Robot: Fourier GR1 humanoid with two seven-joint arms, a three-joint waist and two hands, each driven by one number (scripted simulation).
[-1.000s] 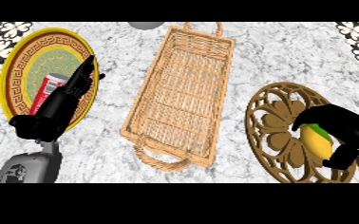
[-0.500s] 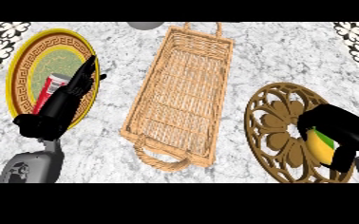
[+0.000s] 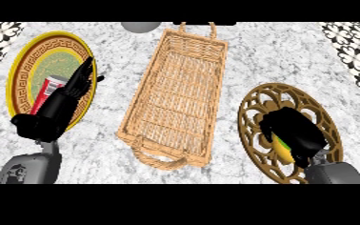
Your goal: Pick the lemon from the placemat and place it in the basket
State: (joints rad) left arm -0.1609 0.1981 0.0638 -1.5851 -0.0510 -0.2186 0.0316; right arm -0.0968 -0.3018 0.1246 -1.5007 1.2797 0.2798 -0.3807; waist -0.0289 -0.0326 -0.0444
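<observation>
My right hand (image 3: 295, 136) is over the brown openwork placemat (image 3: 256, 105), fingers curled down over the lemon (image 3: 283, 148), of which only a yellow sliver shows under the palm, so the fruit is held over the mat and mostly hidden. I judge the grasp is already closed and the lemon is being carried left; to do this step well I'd want the fingers to stay wrapped around the lemon, then keep it clear of the mat's raised pattern and carry it left over the near rim of the wicker basket (image 3: 179, 88), which lies lengthwise just beside the mat on the marbled surface (image 3: 281, 52). My left hand (image 3: 60, 105) rests with fingers straight over the gold-rimmed plate (image 3: 25, 62), partly covering a red can (image 3: 45, 91). The can has a pale band, but I can read no writing or brand on it.
</observation>
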